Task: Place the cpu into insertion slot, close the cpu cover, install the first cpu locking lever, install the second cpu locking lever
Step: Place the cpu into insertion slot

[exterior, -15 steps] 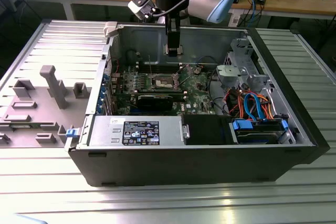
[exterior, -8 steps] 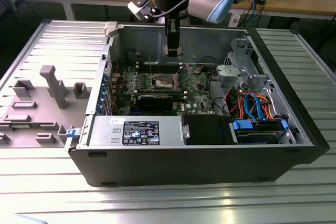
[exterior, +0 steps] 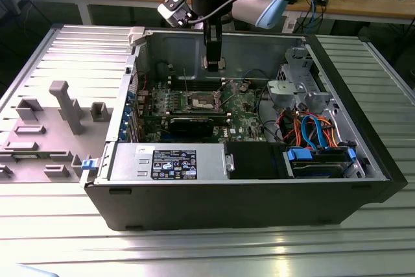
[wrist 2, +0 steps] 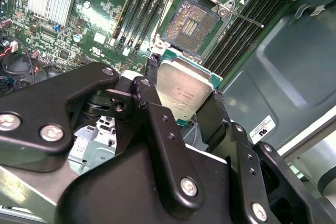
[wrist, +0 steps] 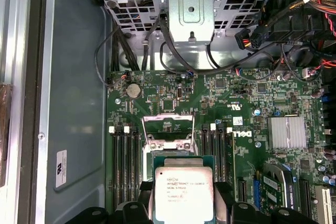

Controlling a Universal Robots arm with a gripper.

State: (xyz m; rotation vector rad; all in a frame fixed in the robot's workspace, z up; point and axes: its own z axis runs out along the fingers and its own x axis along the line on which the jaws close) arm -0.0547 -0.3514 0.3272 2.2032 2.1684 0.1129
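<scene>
We see the open computer case (exterior: 194, 207) lying on the ribbed metal surface (exterior: 363, 238), with the gripper (exterior: 214, 64) hanging inside it near the back wall. Around the green board stand a black card (exterior: 194, 124), the power supply (exterior: 172, 160) and, in the first wrist view, the drive cage (wrist: 191, 3), a bundle of cables (wrist: 294, 3) and a finned heatsink (wrist: 287, 132).

The insertion slot (wrist 2: 190, 24) lies uncovered, its dark contact field exposed. Banks of memory slots (wrist 2: 244, 27) flank it closely on both sides, and a thin metal lever (wrist 2: 247, 18) sticks out across the nearer bank.

The fingers (wrist 2: 211, 115) are part open on the cpu (wrist 2: 184, 90), clamping two opposite edges. We find the cpu held flat above the board, just beside the insertion slot and apart from it. Its silver top faces the wrist cameras, a green rim showing around it. Being square, it has no clear long axis. In the first wrist view its edges (wrist: 184, 195) run parallel to the memory slots.
</scene>
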